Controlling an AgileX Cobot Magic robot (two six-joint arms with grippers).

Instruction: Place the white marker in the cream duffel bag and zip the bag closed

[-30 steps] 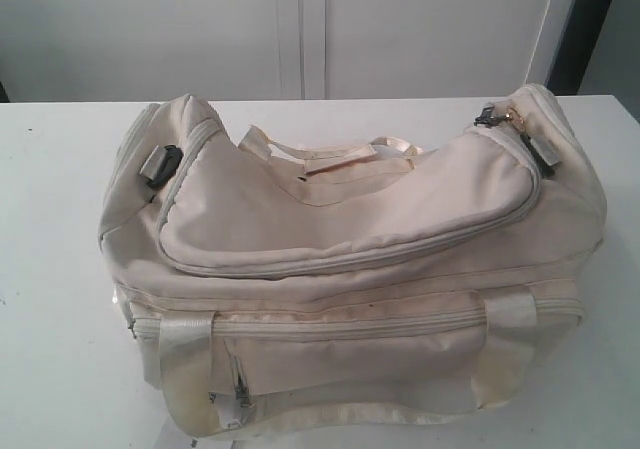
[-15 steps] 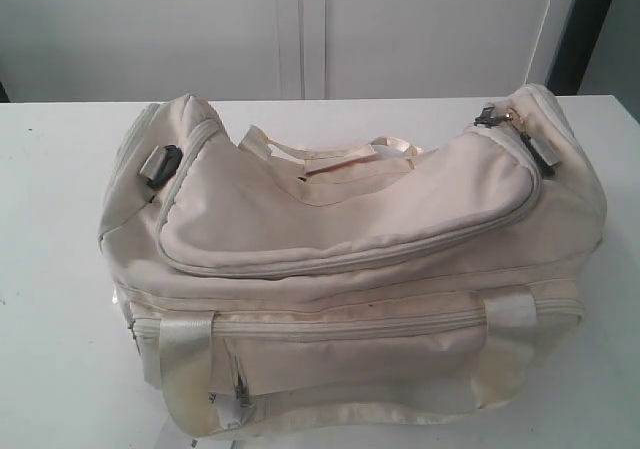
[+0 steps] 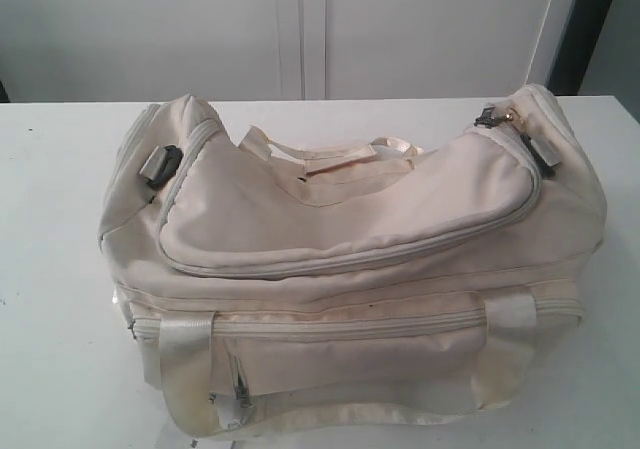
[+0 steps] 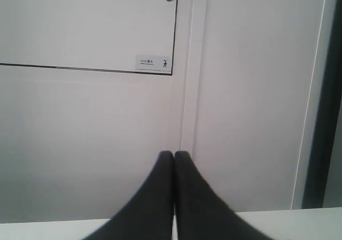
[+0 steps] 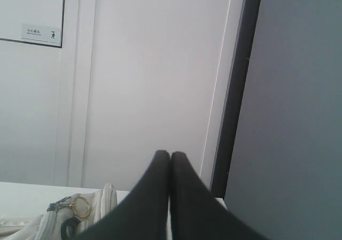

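Note:
The cream duffel bag (image 3: 350,269) lies across the white table (image 3: 50,229) in the exterior view, its curved top flap zipped down, the zip pull with a gold ring (image 3: 510,115) at its right end. The white marker is out of view. Neither arm shows in the exterior view. My left gripper (image 4: 174,154) is shut with nothing between its black fingers, facing a white cabinet door. My right gripper (image 5: 170,154) is shut and empty too; one end of the bag (image 5: 107,197) with the gold ring (image 5: 81,207) shows beside it.
White cabinet doors (image 3: 300,29) stand behind the table. A dark upright edge (image 3: 585,29) runs at the back right. A small label (image 4: 153,63) is stuck on the cabinet door. A corner of white paper (image 3: 180,437) peeks from under the bag's front.

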